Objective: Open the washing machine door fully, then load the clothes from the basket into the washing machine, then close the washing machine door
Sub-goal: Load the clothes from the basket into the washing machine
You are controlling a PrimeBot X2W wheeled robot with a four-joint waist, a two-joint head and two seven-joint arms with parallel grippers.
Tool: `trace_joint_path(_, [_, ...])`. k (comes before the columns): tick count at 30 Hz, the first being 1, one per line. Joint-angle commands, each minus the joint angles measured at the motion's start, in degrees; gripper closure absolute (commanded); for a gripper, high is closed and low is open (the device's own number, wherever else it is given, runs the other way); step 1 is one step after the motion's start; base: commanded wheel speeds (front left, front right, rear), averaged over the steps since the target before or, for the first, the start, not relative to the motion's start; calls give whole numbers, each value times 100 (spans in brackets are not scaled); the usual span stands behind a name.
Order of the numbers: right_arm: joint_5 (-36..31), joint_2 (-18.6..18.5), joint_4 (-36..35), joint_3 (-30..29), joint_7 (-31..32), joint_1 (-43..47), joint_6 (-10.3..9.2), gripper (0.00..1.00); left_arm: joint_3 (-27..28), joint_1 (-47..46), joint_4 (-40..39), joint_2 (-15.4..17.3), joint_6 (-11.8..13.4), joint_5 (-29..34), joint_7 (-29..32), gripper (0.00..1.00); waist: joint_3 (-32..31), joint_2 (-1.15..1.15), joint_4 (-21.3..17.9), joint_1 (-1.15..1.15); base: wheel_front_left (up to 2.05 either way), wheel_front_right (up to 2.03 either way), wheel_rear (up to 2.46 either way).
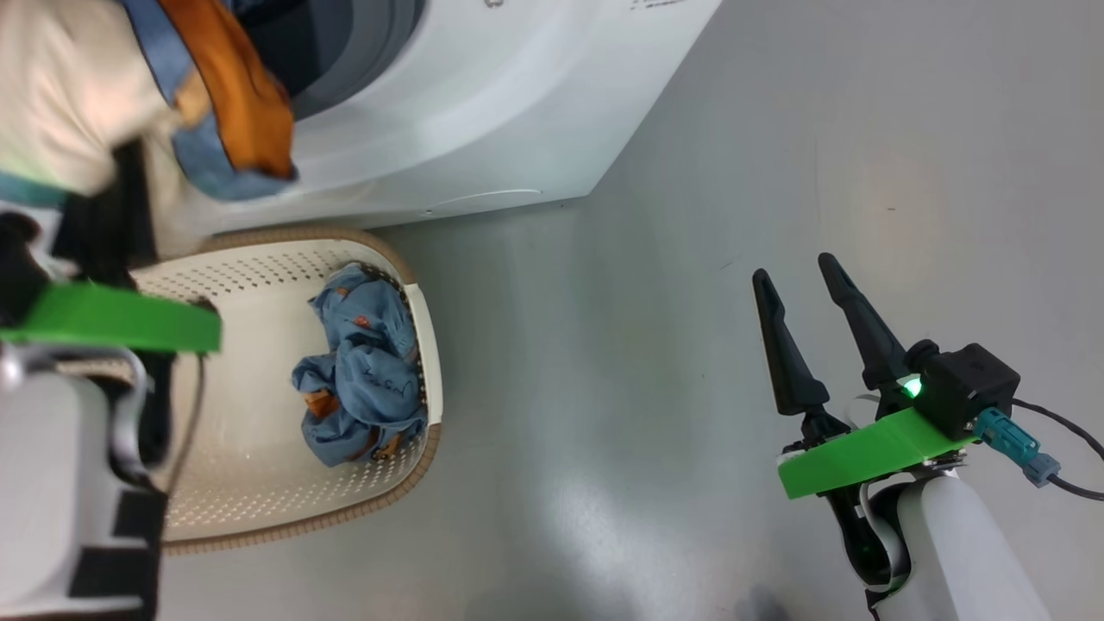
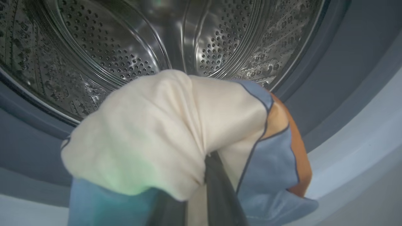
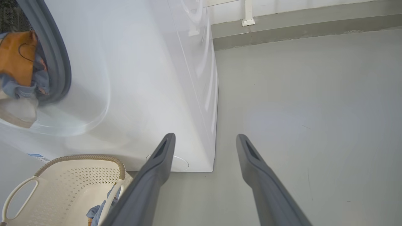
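Head view first: the cream garment (image 1: 69, 103), with its orange and blue patches, is seen bunched up at the upper left of the frame, right in front of the open mouth of the washing machine (image 1: 483, 112). Just below it, at centre left, the basket (image 1: 259, 259) is parked on the grey floor (image 1: 776, 129), close beside the machine's front. The light blue garment (image 1: 366, 371) is crumpled against the basket's right-hand wall. Over at the lower right, the right gripper (image 1: 793, 269) is held above bare floor, well apart from all of that. Its fingers are spread wide and nothing is gripped. Same story in the right wrist view, where only floor and the washing machine's lower corner are seen in the gap.

In the left wrist view, the left gripper (image 2: 209, 169) is pinched shut on the cream garment. The cloth is draped over the fingertips, so they're mostly buried and only a dark finger is seen at bottom centre. The perforated steel drum (image 2: 125, 47) is spread across the top of the frame and ringed by the grey gasket (image 2: 329, 78). The garment is held at the opening, but whether it's actually past the gasket can't be told.
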Motion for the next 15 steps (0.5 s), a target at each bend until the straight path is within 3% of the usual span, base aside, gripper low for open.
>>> trace_joint_path(1, [47, 15, -106, 165, -68, 49, 54, 0, 169, -192, -202, 292, 58, 105, 74, 100, -11, 0, -28, 0, 0, 0, 0])
trace_joint_path(15, [114, 15, -118, 217, -68, 34, 54, 0, 30, -1425, 273, 682, 46, 183, 816, 100, 68, 0, -237, 0, 0, 0, 0])
